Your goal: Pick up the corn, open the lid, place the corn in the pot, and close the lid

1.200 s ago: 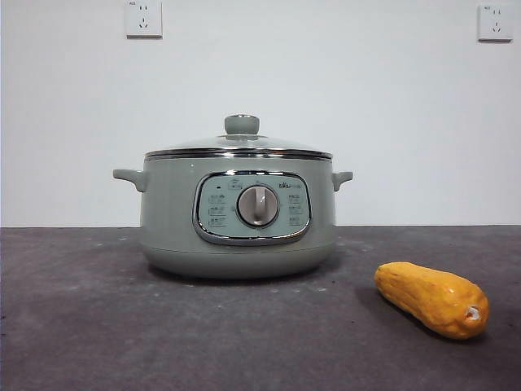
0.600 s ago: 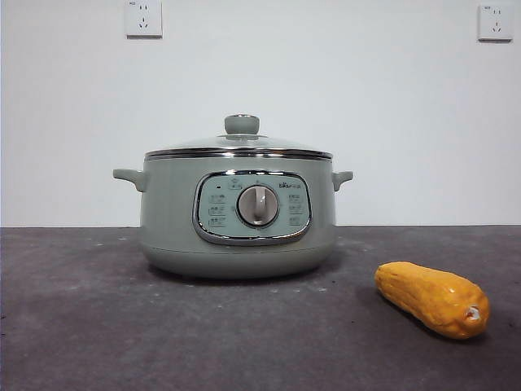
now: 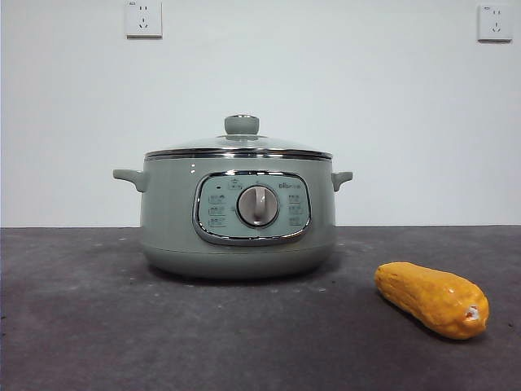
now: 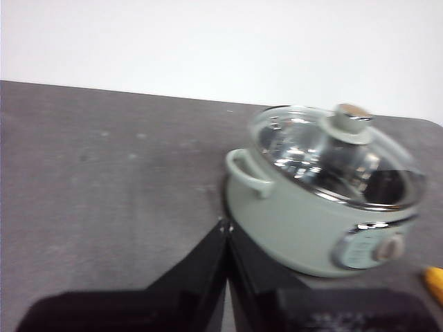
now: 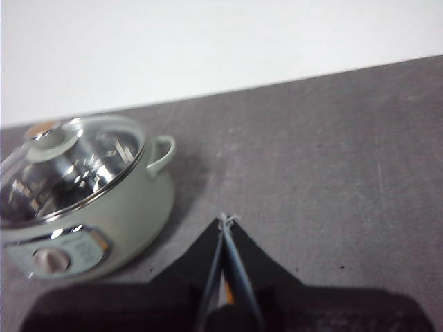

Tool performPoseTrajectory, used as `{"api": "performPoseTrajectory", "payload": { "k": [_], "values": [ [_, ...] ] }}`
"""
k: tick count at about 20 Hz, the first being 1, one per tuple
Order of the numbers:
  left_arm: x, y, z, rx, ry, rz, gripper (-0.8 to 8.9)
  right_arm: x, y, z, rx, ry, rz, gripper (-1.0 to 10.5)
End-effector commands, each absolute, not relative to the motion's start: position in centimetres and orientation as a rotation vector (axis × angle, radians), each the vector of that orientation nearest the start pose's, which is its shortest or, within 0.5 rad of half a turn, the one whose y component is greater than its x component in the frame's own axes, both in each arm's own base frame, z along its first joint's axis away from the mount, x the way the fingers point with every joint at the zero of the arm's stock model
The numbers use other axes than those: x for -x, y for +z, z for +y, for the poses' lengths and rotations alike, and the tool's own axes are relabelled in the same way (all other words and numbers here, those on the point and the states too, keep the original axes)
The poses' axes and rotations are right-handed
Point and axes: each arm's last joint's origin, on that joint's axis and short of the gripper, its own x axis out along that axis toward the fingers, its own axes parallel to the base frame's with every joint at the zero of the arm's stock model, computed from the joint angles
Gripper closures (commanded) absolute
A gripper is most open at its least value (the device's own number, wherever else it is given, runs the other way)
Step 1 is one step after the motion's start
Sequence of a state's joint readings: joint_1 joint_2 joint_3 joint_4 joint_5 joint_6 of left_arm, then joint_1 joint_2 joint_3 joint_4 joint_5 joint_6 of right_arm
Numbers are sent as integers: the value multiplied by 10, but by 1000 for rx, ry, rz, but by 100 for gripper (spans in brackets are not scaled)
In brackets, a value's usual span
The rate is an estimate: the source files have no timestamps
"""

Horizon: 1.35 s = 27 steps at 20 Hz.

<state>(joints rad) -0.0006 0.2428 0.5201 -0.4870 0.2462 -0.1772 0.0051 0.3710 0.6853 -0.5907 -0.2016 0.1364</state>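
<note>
Glass lid (image 3: 238,147) covers pot (image 3: 171,220); corn (image 3: 431,299) outside; both hands closed, empty.

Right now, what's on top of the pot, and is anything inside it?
The lid sits closed on the pot, its knob up. Through the glass, the wrist views show only shiny metal reflections; the pot's bottom is not clearly visible. The corn lies outside on the table.
</note>
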Motion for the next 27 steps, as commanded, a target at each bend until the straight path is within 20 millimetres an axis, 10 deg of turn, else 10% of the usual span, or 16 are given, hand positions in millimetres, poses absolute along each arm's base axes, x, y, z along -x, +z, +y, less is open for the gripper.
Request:
{"api": "performPoseTrajectory", "payload": {
  "k": [1, 21, 25, 27],
  "values": [
    [-75, 287, -8, 189, -276, 250, 821, -83, 327, 7, -90, 226, 322, 957],
    [-79, 342, -14, 108, -504, 472, 804, -103, 369, 10, 6, 366, 614, 923],
    [-80, 342, -15, 136, -514, 482, 187, -106, 368, 10, -8, 362, 628, 345],
    [-80, 342, -15, 137, -516, 484, 153, -110, 366, 11, -24, 377, 648, 284]
  ]
}}
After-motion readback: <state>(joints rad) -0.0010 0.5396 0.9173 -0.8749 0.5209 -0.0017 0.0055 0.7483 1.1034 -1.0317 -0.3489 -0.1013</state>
